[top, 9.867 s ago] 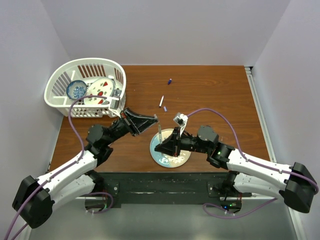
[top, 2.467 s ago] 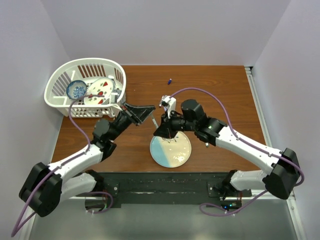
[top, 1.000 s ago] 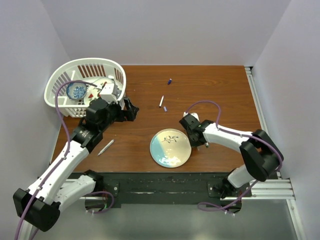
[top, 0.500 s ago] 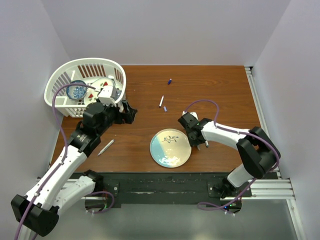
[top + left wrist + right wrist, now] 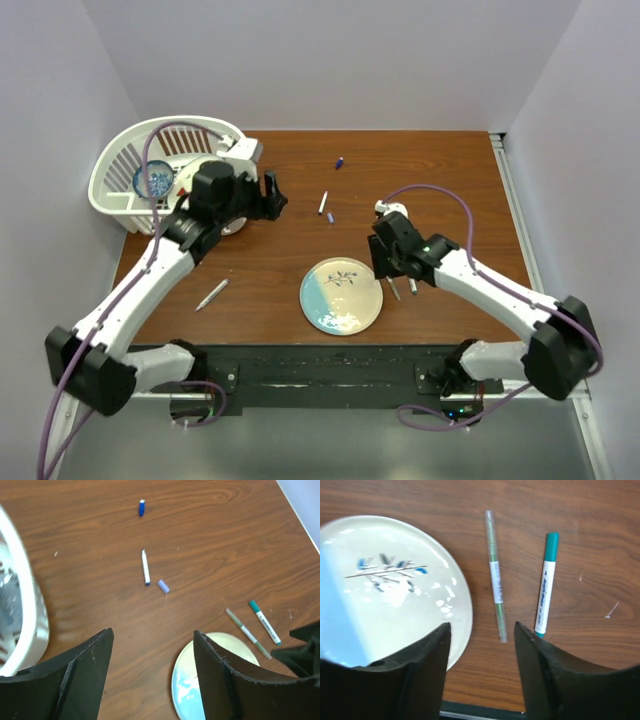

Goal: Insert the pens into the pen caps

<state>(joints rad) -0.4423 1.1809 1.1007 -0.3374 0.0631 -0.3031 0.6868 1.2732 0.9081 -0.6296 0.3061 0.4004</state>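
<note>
Your left gripper [image 5: 152, 635] and right gripper [image 5: 482, 626]: spread, empty. Ahead of the left one: slim white blue-tipped pen [image 5: 145, 566], missing short purple plastic cap [image 5: 163, 586].

A brown wood-grain table [image 5: 440, 180] spreads beneath the left gripper [image 5: 268, 195] and the right gripper [image 5: 395, 268]. Plain pale walls enclose it: a back wall [image 5: 330, 60] beyond both, a side wall [image 5: 45, 120] outboard of the left gripper, a second side wall [image 5: 590, 110] outboard of the right. A metal rail [image 5: 516, 215] edges the table on the right gripper's side. Behind both lie a black mounting bar [image 5: 320, 378] and what may be grey floor [image 5: 330, 452]. The light is soft and even.
</note>
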